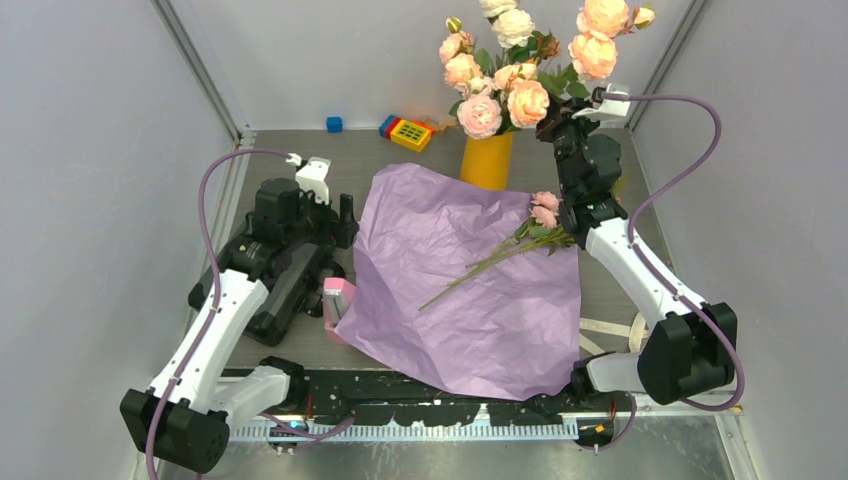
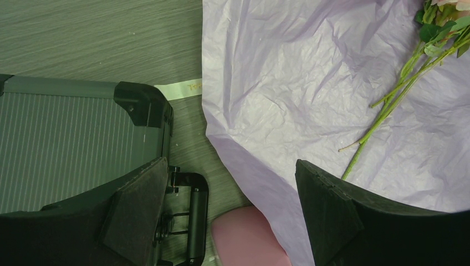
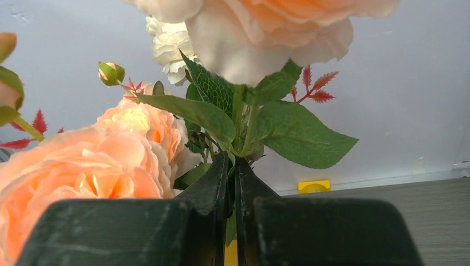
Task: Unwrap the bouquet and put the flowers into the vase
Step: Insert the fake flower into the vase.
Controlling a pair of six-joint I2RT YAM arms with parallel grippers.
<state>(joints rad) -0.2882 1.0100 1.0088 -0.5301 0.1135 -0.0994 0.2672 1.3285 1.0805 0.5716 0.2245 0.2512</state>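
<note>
- Now my left gripper (image 2: pixel 233 221) gapes wide at 9 o'clock of the purple paper (image 1: pixel 470 290).
- My right gripper (image 3: pixel 233 183) pinches a big rose stem (image 3: pixel 238 113) by the vase (image 1: pixel 487 160).
- The flowers (image 1: pixel 543 210) lie at the paper's 2 o'clock.

The overhead camera looks down from the near edge over the whole worktop (image 1: pixel 370 150). Left wrist peers close onto lilac paper (image 2: pixel 288 83), shared with overhead; right wrist sits level, nose-deep in big roses (image 3: pixel 77 166).
</note>
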